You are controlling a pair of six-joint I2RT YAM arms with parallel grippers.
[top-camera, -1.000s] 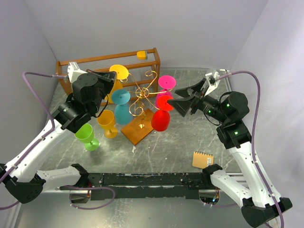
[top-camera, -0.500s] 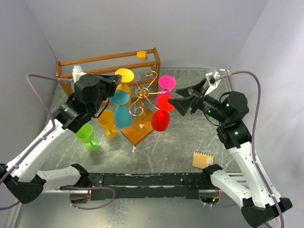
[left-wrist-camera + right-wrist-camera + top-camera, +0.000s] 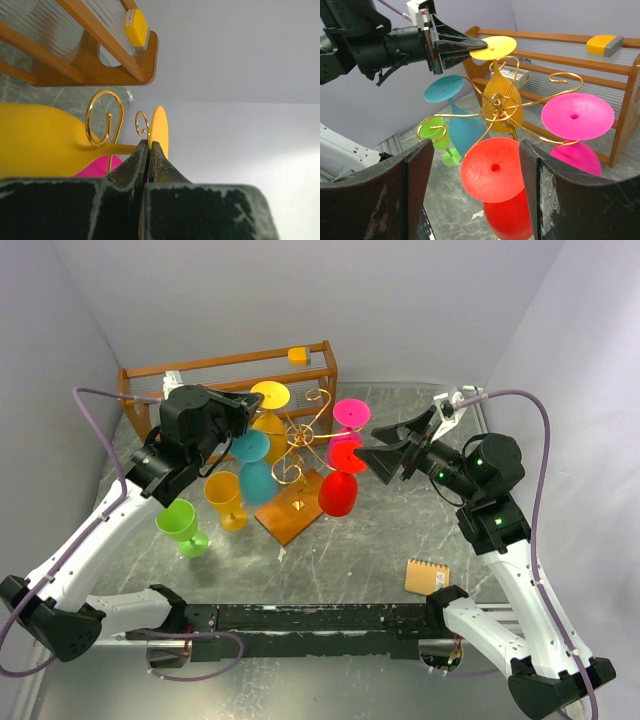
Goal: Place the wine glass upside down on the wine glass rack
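So over the last second the left pincer [image 3: 244, 408] has slid the yellow wine glass [image 3: 270, 395] sideways, in toward the middle of the gold wire wine glass rack [image 3: 300, 435]. The foot disc is now right beside the curled scroll arms instead of out to the side. The pincer is pressed together on the rim of that disc, so the glass is being carried by its foot.

The right pincer [image 3: 383, 448] hasn't budged. It's spread wide, holding nothing, parked by the red glass [image 3: 340, 480].

The glass is already flipped: foot up, bowl mouth down toward the tabletop [image 3: 400, 530], with the stem's long axis close to upright. From the left wrist view the stem runs right by one gold curl, but I can't tell if it's actually seated in the arm.

My guess is the hanging step is nearly done, and letting go now looks premature.
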